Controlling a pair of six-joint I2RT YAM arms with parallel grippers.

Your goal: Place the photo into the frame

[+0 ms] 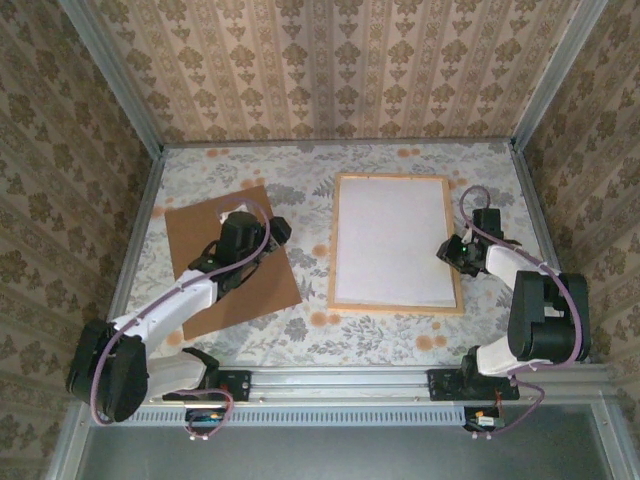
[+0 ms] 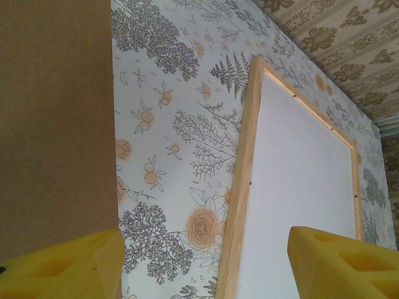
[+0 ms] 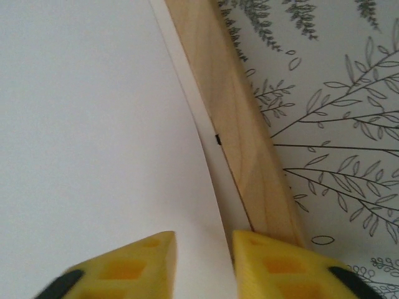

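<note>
The light wooden frame (image 1: 332, 240) lies flat at the table's middle right. The photo (image 1: 390, 240) rests inside it with a plain white side up, its print hidden. My right gripper (image 1: 450, 252) is at the frame's right side. In the right wrist view its yellow jaws (image 3: 204, 261) stand a narrow gap apart around the photo's (image 3: 93, 124) slightly raised right edge, beside the wooden moulding (image 3: 230, 106). My left gripper (image 1: 278, 232) hovers open and empty over the right edge of the brown backing board (image 1: 255, 290), its jaws (image 2: 206, 265) wide apart, facing the frame (image 2: 240, 187).
The brown board (image 2: 56, 124) lies tilted on the floral tablecloth (image 1: 300, 180) at the left. Patterned walls close in the table on three sides. Bare cloth separates the board from the frame.
</note>
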